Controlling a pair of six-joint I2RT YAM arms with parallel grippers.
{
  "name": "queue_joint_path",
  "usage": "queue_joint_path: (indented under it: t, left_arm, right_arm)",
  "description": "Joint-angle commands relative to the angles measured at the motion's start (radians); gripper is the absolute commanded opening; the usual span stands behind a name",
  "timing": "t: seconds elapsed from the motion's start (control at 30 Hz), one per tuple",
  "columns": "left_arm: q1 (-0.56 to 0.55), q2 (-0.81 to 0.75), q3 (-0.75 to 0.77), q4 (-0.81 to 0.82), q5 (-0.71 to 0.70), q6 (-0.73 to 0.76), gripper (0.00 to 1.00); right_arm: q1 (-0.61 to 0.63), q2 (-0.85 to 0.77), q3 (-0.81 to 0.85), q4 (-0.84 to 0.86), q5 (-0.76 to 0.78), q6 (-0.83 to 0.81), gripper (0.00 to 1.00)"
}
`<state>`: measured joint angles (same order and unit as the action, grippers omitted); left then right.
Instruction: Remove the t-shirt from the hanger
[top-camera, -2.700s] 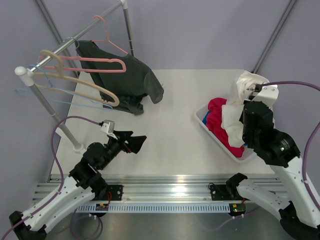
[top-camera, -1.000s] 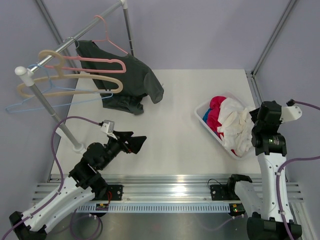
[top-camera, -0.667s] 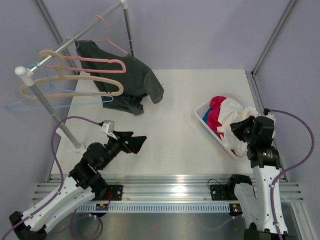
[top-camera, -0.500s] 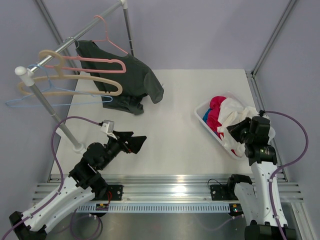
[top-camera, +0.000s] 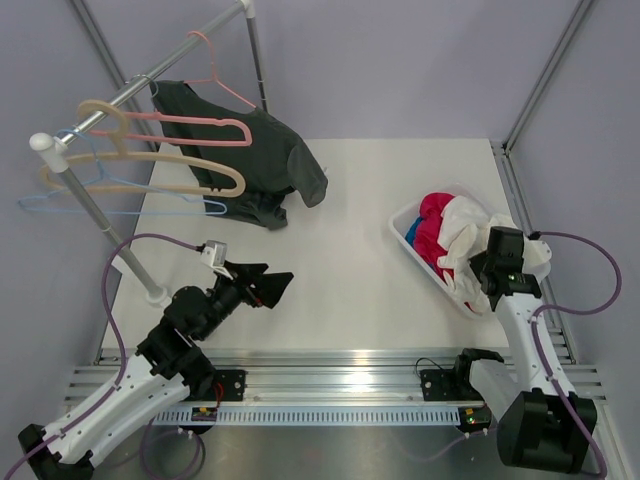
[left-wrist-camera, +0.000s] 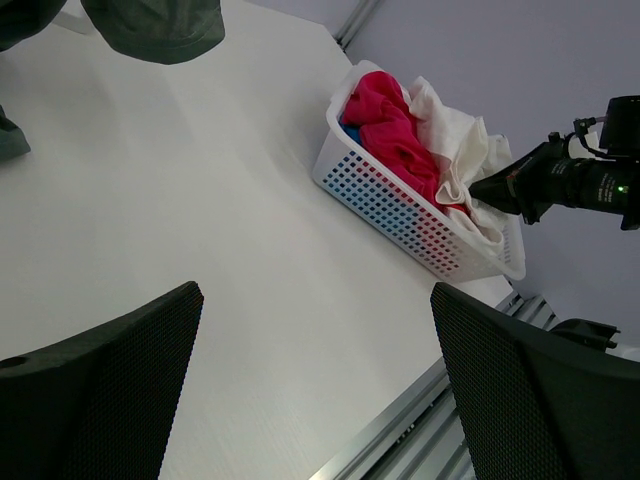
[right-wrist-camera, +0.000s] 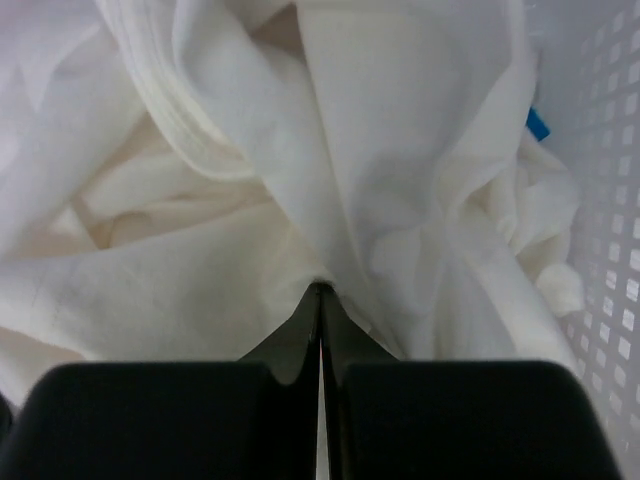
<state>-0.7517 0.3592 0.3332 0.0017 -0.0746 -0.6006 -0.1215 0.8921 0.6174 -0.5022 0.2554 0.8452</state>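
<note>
**T-shirt in basket, hanger on rail**

The t-shirt (top-camera: 468, 235) lies crumpled in the basket (left-wrist-camera: 400, 210) at the table's right edge, beside a red cloth (top-camera: 432, 215). The right gripper (right-wrist-camera: 320, 300) is closed, its tips against the white folds. Whether any cloth is nipped cannot be told. The left gripper (top-camera: 272, 285) gapes wide above the near left corner. The hanger (top-camera: 246, 131) hangs on the rail (top-camera: 130, 90) at the far left corner.

- Middle of the table (top-camera: 350, 250) lies bare, a wide way between rack (top-camera: 110, 98) and basket (top-camera: 399, 233).
- Far left: rack and hanging dark shirt (top-camera: 280, 160) block.
- Right: basket, t-shirt (top-camera: 468, 232) heaped above rim.
</note>
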Motion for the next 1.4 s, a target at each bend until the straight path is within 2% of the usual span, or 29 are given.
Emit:
queue_joint_path:
  t: [0.0,0.2,0.3,0.43,0.5,0.6,0.63,0.73,0.77,0.83,0.9,0.93,1.0,1.07,1.1,1.17,1.2,1.23,1.3,1.37]
  left_arm:
    - [-0.005,-0.016,-0.003,0.063,0.025,-0.014,0.99]
    - [-0.005,0.003,-0.011,0.077,0.032,-0.019,0.99]
    - [-0.005,0.006,-0.006,0.064,0.027,-0.011,0.99]
    - [-0.005,0.000,0.015,0.026,0.003,-0.005,0.99]
    - [-0.005,-0.002,0.021,0.024,-0.002,-0.010,0.99]
    - [-0.005,0.003,0.026,0.024,-0.002,-0.016,0.99]
    - [-0.005,0.006,0.029,0.023,-0.004,-0.015,0.99]
    - [-0.005,0.018,0.050,0.015,-0.027,0.004,0.99]
    - [-0.005,0.026,0.061,0.014,-0.037,0.015,0.99]
    - [-0.005,0.055,0.113,0.001,-0.047,0.036,0.99]
    - [-0.005,0.078,0.165,0.004,-0.013,0.064,0.99]
    - [-0.005,0.110,0.179,0.021,0.004,0.074,0.99]
    - [-0.005,0.158,0.211,0.030,0.068,0.123,0.99]
    - [-0.005,0.256,0.288,0.003,0.134,0.180,0.99]
    - [-0.006,0.285,0.344,-0.053,0.130,0.194,0.99]
    - [-0.023,0.337,0.375,-0.080,0.101,0.223,0.99]
    - [-0.032,0.345,0.397,-0.081,0.089,0.228,0.99]
    - [-0.053,0.353,0.405,-0.085,0.081,0.237,0.99]
    - [-0.080,0.357,0.429,-0.091,0.041,0.248,0.99]
    - [-0.121,0.369,0.451,-0.123,0.013,0.277,0.99]
  right_arm:
    - [-0.003,0.066,-0.001,0.068,0.185,0.051,0.00]
    - [-0.003,0.255,-0.024,0.178,0.177,0.074,0.00]
    - [-0.003,0.294,0.001,0.168,0.171,0.078,0.00]
    - [-0.003,0.231,0.060,0.094,0.185,0.045,0.00]
    - [-0.003,0.126,0.087,0.026,0.206,0.005,0.00]
    - [-0.003,-0.040,0.149,-0.063,0.254,-0.050,0.18]
    - [-0.003,-0.077,0.186,-0.073,0.246,-0.075,0.38]
    - [-0.003,-0.156,0.270,-0.130,0.213,-0.141,0.61]
    - [-0.003,-0.160,0.290,-0.137,0.187,-0.178,0.79]
    - [-0.003,-0.153,0.344,-0.156,0.060,-0.215,0.98]
    - [-0.001,-0.139,0.370,-0.162,-0.063,-0.236,0.99]
    - [0.006,-0.145,0.352,-0.139,-0.222,-0.241,0.99]
    - [0.031,-0.163,0.341,-0.108,-0.286,-0.259,0.99]
    - [0.104,-0.205,0.335,-0.102,-0.256,-0.290,0.99]
    - [0.187,-0.214,0.341,-0.101,-0.204,-0.313,1.00]
    - [0.290,-0.184,0.369,-0.129,-0.158,-0.333,0.99]
    - [0.348,-0.158,0.410,-0.156,-0.077,-0.337,1.00]
    - [0.476,-0.104,0.429,-0.198,-0.023,-0.343,0.99]
    - [0.595,-0.091,0.429,-0.203,0.112,-0.333,0.99]
    - [0.690,-0.134,0.377,-0.153,0.120,-0.324,1.00]
